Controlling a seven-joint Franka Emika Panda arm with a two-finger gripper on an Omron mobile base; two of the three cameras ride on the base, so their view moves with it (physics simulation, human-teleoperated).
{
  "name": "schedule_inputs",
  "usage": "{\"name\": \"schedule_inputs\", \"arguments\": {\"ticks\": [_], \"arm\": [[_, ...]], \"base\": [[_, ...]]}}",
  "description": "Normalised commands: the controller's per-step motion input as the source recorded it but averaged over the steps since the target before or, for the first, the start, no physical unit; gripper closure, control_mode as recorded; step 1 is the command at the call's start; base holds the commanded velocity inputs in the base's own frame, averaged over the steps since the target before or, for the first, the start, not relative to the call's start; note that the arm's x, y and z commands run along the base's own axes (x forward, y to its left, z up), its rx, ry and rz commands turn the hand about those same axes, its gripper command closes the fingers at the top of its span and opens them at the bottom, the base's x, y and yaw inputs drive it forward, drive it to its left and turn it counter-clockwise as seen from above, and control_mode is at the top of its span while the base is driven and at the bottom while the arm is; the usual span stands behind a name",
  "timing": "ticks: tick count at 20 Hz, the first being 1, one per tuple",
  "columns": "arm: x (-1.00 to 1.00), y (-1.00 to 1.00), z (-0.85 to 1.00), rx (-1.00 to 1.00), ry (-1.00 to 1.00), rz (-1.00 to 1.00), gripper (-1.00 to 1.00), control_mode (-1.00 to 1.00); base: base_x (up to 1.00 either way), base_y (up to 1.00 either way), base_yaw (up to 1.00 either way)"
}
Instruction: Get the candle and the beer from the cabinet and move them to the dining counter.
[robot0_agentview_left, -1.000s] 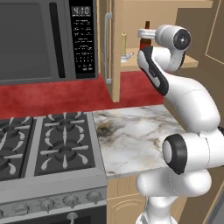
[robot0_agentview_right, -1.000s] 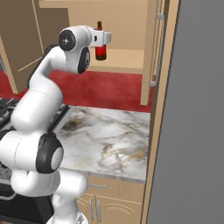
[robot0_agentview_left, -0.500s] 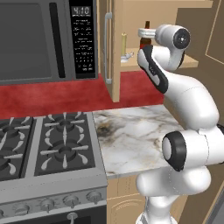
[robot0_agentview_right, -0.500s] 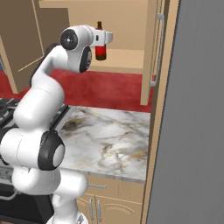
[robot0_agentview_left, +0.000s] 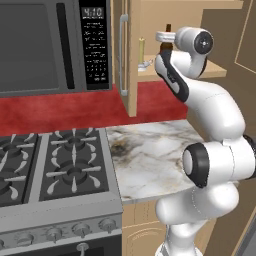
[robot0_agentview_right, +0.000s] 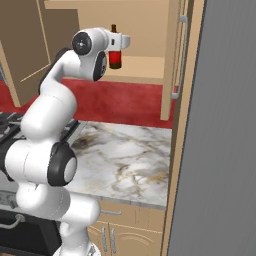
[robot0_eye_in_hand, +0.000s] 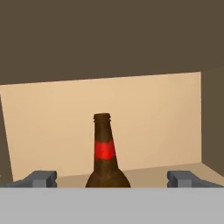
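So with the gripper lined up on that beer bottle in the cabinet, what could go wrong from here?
The gripper is open with the beer standing ahead of its fingertips, not yet held. Pushing further in before closing could knock the tall, narrow bottle over on the shelf. The candle stands upright close beside it on the same cabinet shelf, so a sideways swing of the hand might tip that too.
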Motion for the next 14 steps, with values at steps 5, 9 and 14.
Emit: {"name": "schedule_inputs", "arguments": {"ticks": [5,9,14], "arm": [[0.2,0.0,0.0,0.0,0.0,0.0,-1.0,-1.0],[0.16,0.0,0.0,0.0,0.0,0.0,-1.0,-1.0],[0.1,0.0,0.0,0.0,0.0,0.0,-1.0,-1.0]], "base": [[0.0,0.0,0.0],[0.0,0.0,0.0],[0.0,0.0,0.0]]}}
